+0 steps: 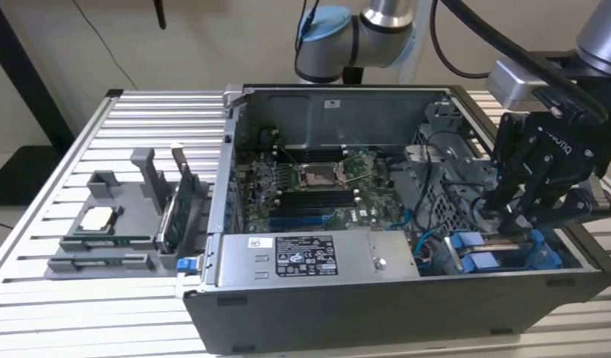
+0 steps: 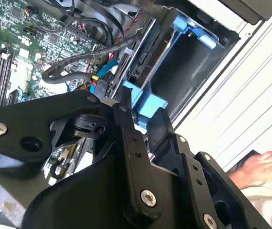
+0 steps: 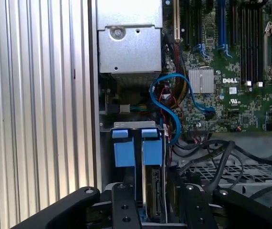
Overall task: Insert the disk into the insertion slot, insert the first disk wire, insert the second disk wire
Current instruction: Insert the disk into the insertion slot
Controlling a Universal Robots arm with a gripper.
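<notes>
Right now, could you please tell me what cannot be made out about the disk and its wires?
- Exterior view: the gripper stands before the disk; how deep it sits is hidden.
- First wrist view: the gripper's black body covers the disk's near end.
- First wrist view: one end of the blue cable is lost beside the blue carrier; plugged or not, unclear.
- Second wrist view: a hand is cut off by the picture edge.

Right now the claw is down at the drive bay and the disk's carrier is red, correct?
No, not red. The carrier on the disk is bright blue, clear in the first wrist view. The claw is down at the drive bay.
</notes>
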